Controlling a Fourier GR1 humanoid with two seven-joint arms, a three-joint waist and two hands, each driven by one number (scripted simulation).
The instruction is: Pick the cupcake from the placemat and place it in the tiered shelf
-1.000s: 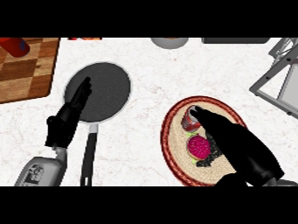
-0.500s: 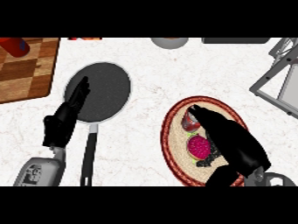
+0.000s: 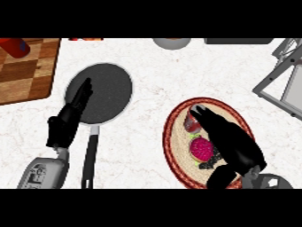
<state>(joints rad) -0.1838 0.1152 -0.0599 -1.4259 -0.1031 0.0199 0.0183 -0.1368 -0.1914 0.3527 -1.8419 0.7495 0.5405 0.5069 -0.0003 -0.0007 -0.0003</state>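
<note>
Head view: left hand [image 3: 67, 124] lies with straight fingers over the pan [image 3: 107, 91] on the tabletop [image 3: 153, 71]. Right hand [image 3: 235, 144] curls beside the cupcake [image 3: 202, 150] on the placemat [image 3: 175, 137]; shelf [image 3: 294, 80] at far right.

The tabletop [image 3: 153, 88] is white marble with faint brownish veins. A checkered cutting board [image 3: 16, 73] in light and dark brown squares carries a red bottle [image 3: 13, 46]. The frying pan [image 3: 107, 91] is dark speckled grey with a pale rim and black handle. The round placemat [image 3: 176, 142] is woven tan with a dark red border. The cupcake [image 3: 202, 150] shows magenta frosting. Both the left robot hand [image 3: 68, 122] and right robot hand [image 3: 235, 148] are black. The tiered shelf [image 3: 290, 82] is grey metal.
</note>
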